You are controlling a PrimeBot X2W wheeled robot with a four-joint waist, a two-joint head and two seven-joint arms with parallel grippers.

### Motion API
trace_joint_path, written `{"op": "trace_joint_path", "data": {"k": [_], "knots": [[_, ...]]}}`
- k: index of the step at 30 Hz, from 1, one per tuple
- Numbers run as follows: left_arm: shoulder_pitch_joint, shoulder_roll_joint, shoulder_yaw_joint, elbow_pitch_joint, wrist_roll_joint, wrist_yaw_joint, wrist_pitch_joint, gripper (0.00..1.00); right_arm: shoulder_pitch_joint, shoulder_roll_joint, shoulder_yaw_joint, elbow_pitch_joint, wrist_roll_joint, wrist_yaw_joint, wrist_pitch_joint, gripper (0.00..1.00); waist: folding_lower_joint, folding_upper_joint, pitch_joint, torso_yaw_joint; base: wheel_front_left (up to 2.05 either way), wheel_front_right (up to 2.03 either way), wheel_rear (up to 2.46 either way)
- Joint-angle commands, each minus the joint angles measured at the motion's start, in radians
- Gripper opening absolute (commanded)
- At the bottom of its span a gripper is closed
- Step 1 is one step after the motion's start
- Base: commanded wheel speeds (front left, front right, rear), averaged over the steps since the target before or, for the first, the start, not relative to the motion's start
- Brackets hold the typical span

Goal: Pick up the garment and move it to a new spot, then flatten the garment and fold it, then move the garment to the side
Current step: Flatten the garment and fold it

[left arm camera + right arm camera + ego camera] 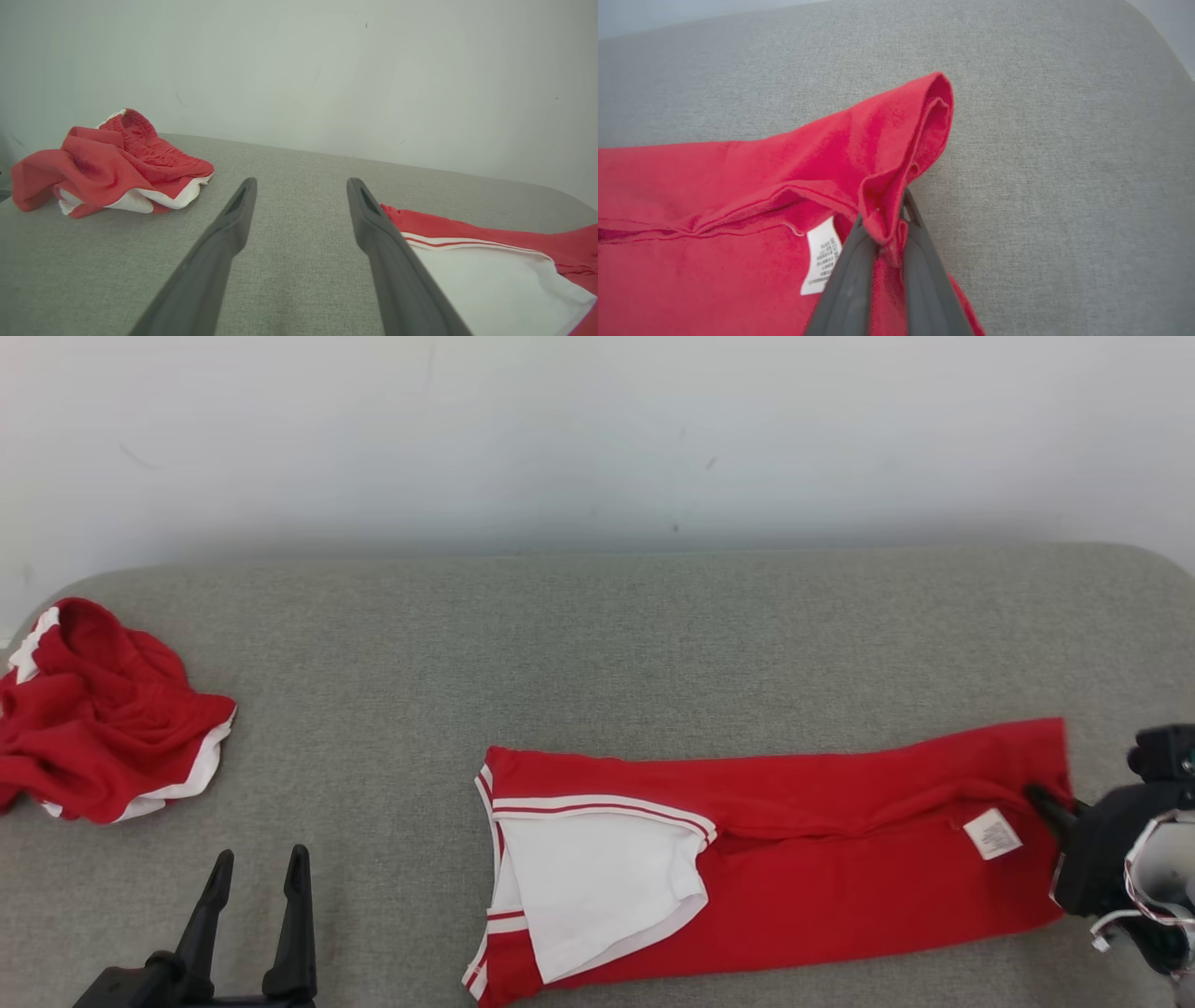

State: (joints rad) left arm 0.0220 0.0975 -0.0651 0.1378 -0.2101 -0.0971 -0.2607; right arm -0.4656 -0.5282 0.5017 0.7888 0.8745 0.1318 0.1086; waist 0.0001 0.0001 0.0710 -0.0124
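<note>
Grey upholstered bench (597,644) carries everything, with a pale wall behind it.

The task garment, a red T-shirt (840,859) with white sleeve (597,887) and striped trim, lies near the bench's front edge. It runs from about the middle toward the front right corner and is already doubled lengthwise into a long strip. It is mostly flat, with a ridge of slack along the middle.

A second red-and-white garment (103,728) sits crumpled at the left edge, well apart from the shirt.

Left gripper (261,854) hovers over bare bench near the front left. Its jaws are spread and it holds nothing.

Right gripper (885,210) is at the shirt's right end, the hem end. Its fingers are pinched tight on a bunched fold of red cloth just beside the white care label (822,261).

Handling, as a judgement:
- Thin knit, light, limp, no stiffness, so it will sag and drag from any single pinch.
- The grey fabric probably grips it a bit, so lifting beats sliding.
- The layers may slip apart if only the top one is caught.
- Best holds are the hem corners or the doubled edge, pinching through all layers.
- Nothing fragile here; the main risk is undoing the fold.
</note>
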Motion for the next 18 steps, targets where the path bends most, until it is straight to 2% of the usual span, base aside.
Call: {"op": "trace_joint_path", "data": {"k": [1,7,13,18], "knots": [[0.001,-0.001,0.007,0.003,0.009,-0.002,-0.006,1.0,0.014,-0.005,-0.008,-0.069,0.048,-0.002,0.036,0.0,-0.0001,-0.0001,0.005,-0.012,0.0,0.0,0.0],[-0.011,-0.007,0.006,0.013,0.01,-0.008,-0.006,1.0,0.068,-0.05,-0.008,-0.328,0.216,-0.002,0.17,0.0,-0.0001,-0.0001,0.005,-0.022,0.0,0.0,0.0],[-0.018,-0.013,0.0,0.023,0.008,-0.01,-0.006,1.0,0.107,-0.076,-0.022,-0.473,0.314,-0.002,0.232,0.0,-0.0001,-0.0001,0.001,-0.014,0.0,0.0,0.0],[-0.017,-0.017,-0.001,0.031,0.006,-0.016,-0.006,1.0,0.127,-0.068,-0.025,-0.582,0.402,-0.002,0.278,0.0,-0.0001,-0.0001,-0.004,0.004,0.0,0.0,0.0]]}}
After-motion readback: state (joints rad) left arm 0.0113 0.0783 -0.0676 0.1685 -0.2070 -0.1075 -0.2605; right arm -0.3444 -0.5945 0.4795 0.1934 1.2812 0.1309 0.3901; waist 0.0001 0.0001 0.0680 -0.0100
